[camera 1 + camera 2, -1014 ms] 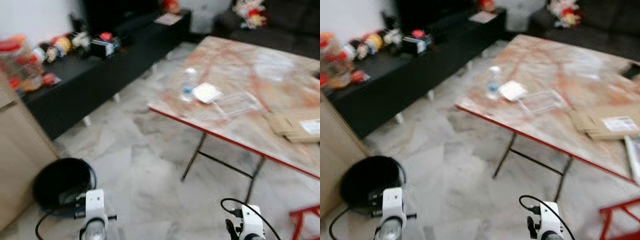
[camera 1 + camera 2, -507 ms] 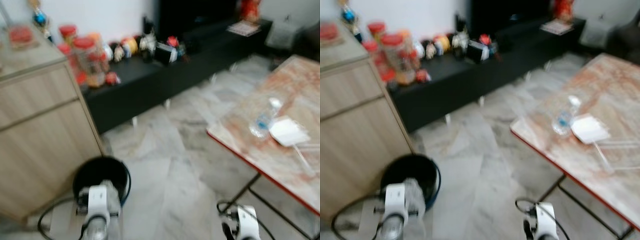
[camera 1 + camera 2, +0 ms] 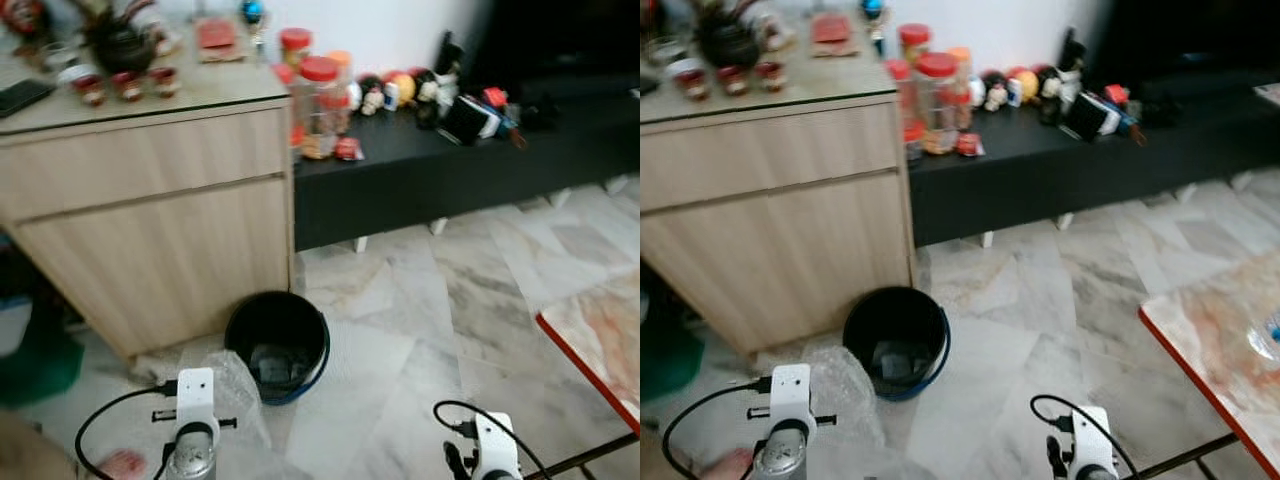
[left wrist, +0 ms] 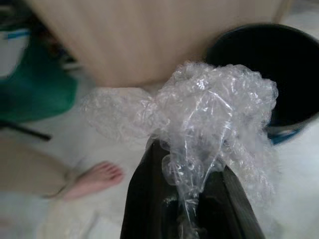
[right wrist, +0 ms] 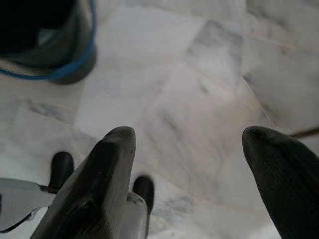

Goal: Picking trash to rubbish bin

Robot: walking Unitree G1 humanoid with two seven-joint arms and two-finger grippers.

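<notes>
A black rubbish bin (image 3: 277,343) with a blue rim stands on the marble floor in front of a wooden cabinet (image 3: 150,210); some trash lies inside it. My left gripper (image 4: 188,179) is shut on a crumpled clear bubble wrap sheet (image 4: 209,114), held low and just to the near left of the bin (image 4: 264,69). The wrap also shows beside my left wrist (image 3: 235,385). My right gripper (image 5: 189,164) hangs open above bare floor, to the right of the bin (image 5: 45,40).
A black low TV bench (image 3: 470,160) with toys and jars runs along the wall. A red-edged marble table corner (image 3: 600,345) juts in at the right. A person's bare foot (image 4: 94,179) is on the floor at my left. A green object (image 3: 35,360) sits beside the cabinet.
The camera has swung left: the table slid out to the right, while the cabinet and bin came to the centre. The bin still lies close to my left gripper.
</notes>
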